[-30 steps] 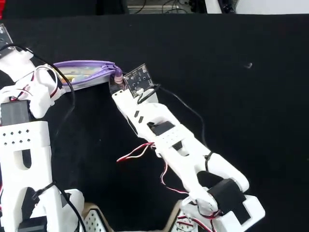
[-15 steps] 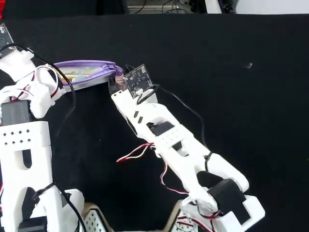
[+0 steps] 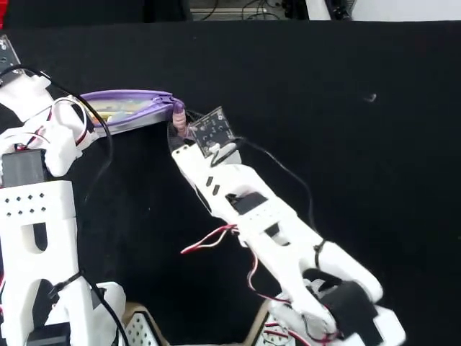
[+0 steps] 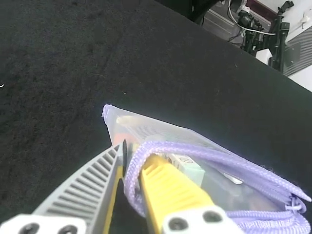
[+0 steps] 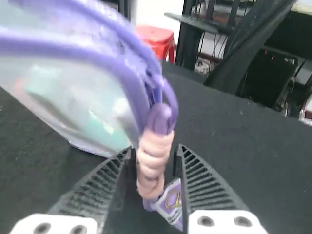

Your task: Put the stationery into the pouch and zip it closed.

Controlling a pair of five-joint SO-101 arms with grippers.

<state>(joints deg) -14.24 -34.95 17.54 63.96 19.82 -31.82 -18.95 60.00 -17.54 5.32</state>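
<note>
On the black table (image 3: pixel 346 144), my left gripper (image 4: pixel 131 165) was clamped on one end of the pouch (image 3: pixel 126 107), with the stationery (image 4: pixel 187 165) inside. At the pouch's other end, my right gripper (image 5: pixel 153 170) was part open around the pull (image 5: pixel 153 156). The zip looked open, and gripping the pull and drawing the zip closed seemed left.

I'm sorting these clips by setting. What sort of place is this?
Probably a robotics lab or workshop: robot arms stand at a black-clothed table, with a chair and a red stool behind it, and cabled racks beyond.
</note>
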